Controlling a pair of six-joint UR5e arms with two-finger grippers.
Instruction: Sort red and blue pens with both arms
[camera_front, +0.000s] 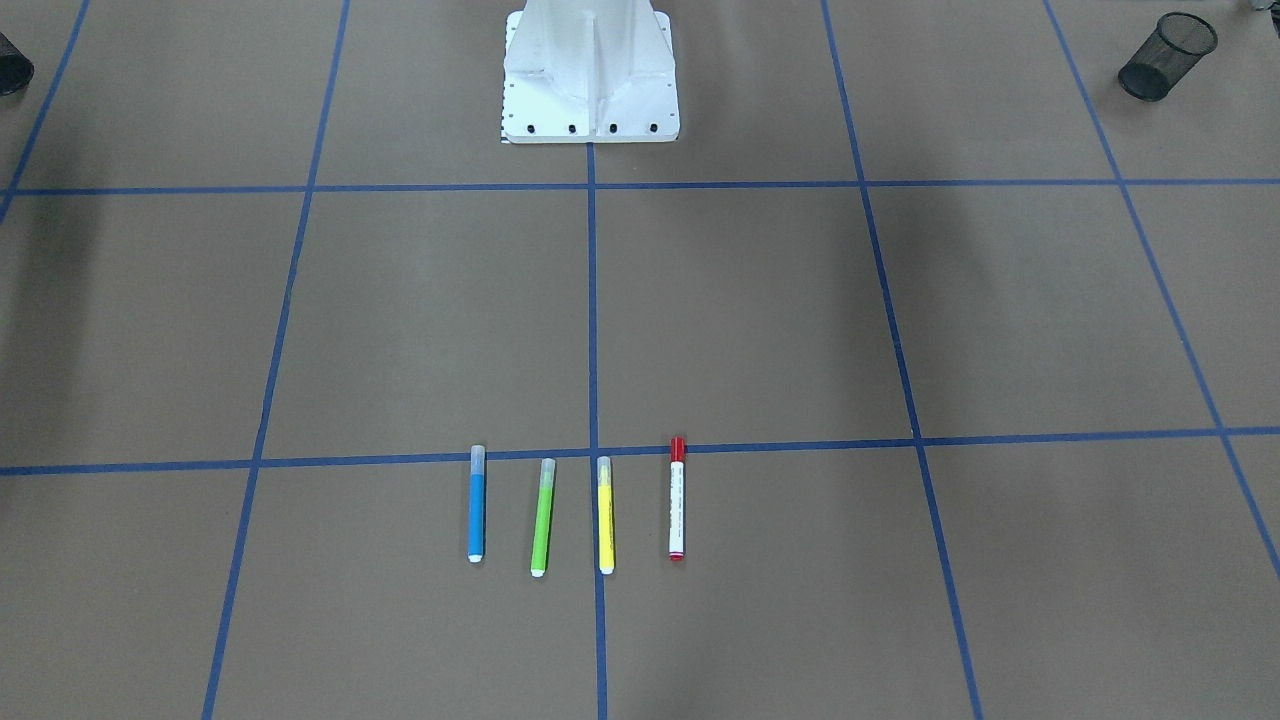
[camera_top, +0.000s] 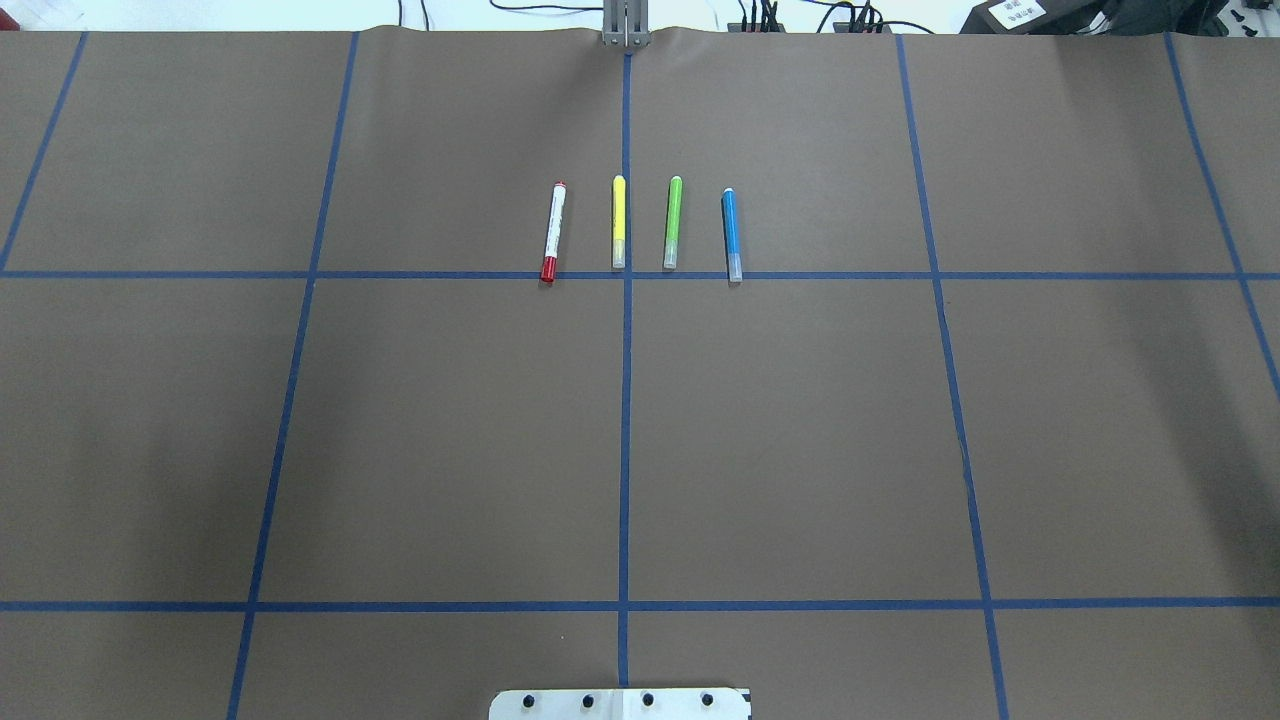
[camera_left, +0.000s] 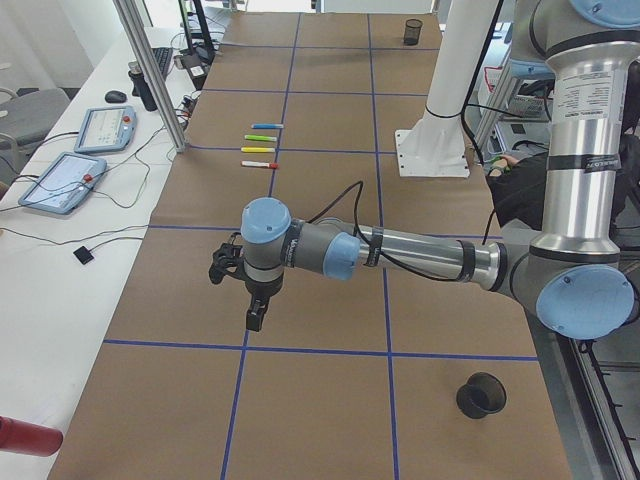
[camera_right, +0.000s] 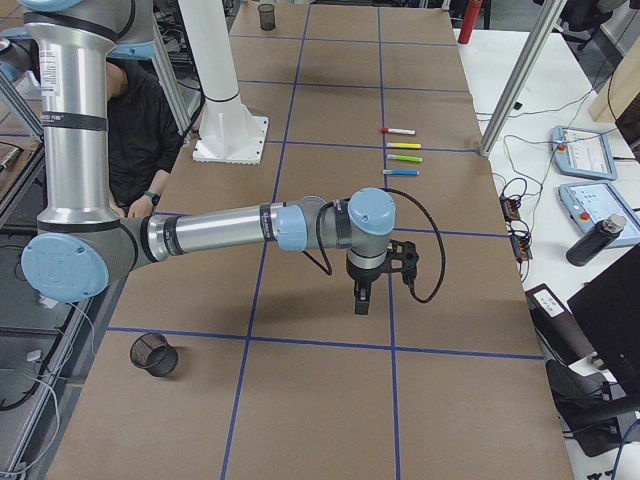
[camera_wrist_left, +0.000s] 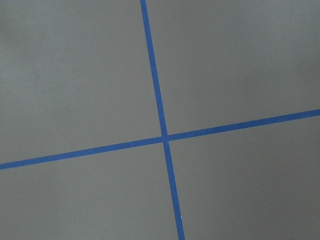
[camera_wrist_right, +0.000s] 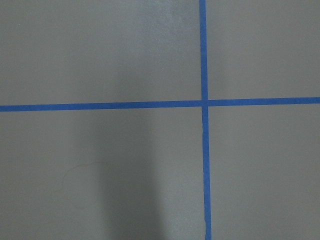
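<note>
brown-papered table (camera_top: 450, 450): left claw (camera_left: 256, 315) and right claw (camera_right: 361, 300), spread or not unclear, hang far from red pen (camera_front: 677, 498) and blue pen (camera_front: 477, 503); adjacent yellow marker (camera_front: 605, 515), green marker (camera_front: 541, 517) could draw a wrong grab

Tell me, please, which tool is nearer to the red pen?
Left, probably. The left tool hovers off the row's end with the red pen; the right tool hovers off the opposite end, beyond the blue pen.

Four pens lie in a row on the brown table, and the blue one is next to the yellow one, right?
Not quite. In the overhead view, the slim blue-barrelled pen lies next to the lime-green marker, not the yellow marker.
</note>
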